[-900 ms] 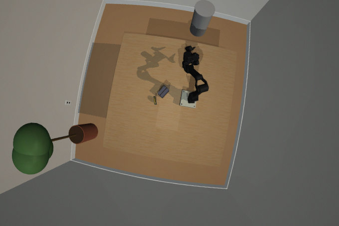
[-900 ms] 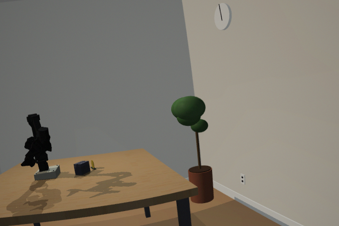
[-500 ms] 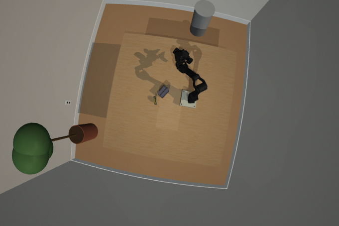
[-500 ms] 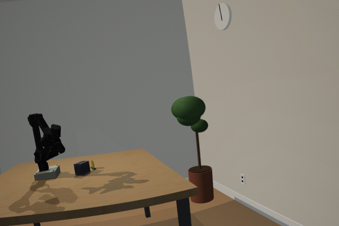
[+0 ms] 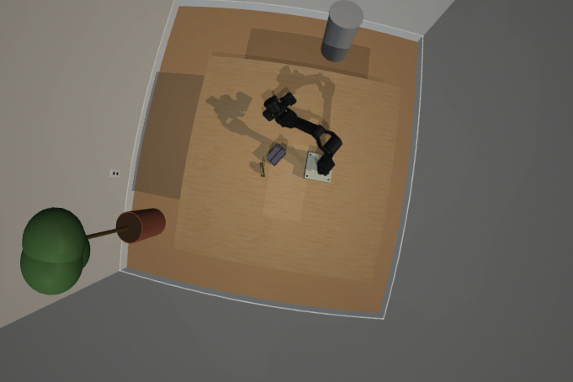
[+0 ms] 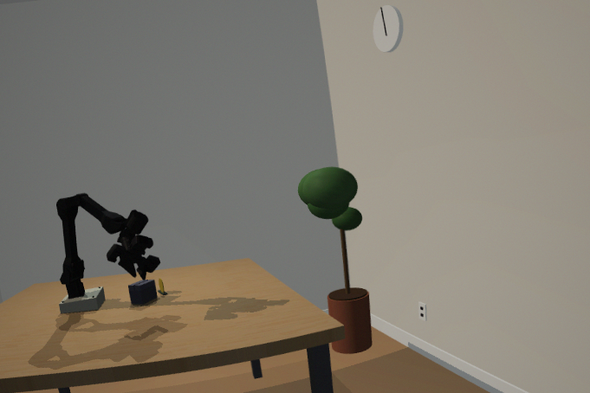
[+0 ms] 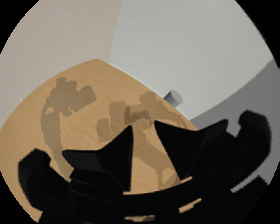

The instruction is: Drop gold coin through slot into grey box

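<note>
One arm stands on a pale base plate (image 6: 96,294) at the left of the counter (image 6: 239,296), bent over so that its gripper (image 6: 136,268) hangs in the air above the grey box (image 6: 142,292). In the wrist view its jaws stand part-way closed with bare counter showing between them, so it has hold of nothing. Just right of the box, the gold coin (image 6: 161,286) stands on edge in its dark holder (image 6: 164,293), untouched.

Risks, as I judge them: the gap between the jaws is narrow for straddling a thin upright disc, so a small sideways error on the way down could knock the coin flat or out of the holder. The box sits just beside the coin, so a low sweep from the left could bump it and turn the slot off line. The wrist view shows neither coin nor box, so lining up is blind.

Room is generous: the top view shows both things near the middle, well apart from every counter edge, with open wood to the left.
</note>
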### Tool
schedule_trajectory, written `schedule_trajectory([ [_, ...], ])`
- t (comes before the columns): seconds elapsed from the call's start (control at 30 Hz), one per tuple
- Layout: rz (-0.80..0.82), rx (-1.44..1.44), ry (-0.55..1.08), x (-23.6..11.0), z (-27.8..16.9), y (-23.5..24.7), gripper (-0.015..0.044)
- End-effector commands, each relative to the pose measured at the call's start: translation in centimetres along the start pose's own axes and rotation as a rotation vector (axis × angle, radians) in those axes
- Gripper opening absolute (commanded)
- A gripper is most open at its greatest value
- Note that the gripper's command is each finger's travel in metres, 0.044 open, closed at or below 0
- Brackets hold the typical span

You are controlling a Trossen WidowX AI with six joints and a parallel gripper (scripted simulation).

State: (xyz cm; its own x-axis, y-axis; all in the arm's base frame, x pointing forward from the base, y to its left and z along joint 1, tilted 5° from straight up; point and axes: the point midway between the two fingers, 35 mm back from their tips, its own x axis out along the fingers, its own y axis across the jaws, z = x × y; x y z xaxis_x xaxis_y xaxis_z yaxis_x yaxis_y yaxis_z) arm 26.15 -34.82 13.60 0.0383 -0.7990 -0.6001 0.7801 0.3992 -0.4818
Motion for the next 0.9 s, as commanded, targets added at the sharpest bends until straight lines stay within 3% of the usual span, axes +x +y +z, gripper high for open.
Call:
schedule_trajectory([
  [0.0, 0.202, -0.467, 0.023, -2.8, -0.2, 7.1, 0.0161],
  [0.47, 0.670, -1.528, -0.098, -13.6, -4.1, 19.4, 0.0161],
  [0.87, 1.093, -2.360, -0.365, -25.1, -10.5, 24.4, 0.0161],
])
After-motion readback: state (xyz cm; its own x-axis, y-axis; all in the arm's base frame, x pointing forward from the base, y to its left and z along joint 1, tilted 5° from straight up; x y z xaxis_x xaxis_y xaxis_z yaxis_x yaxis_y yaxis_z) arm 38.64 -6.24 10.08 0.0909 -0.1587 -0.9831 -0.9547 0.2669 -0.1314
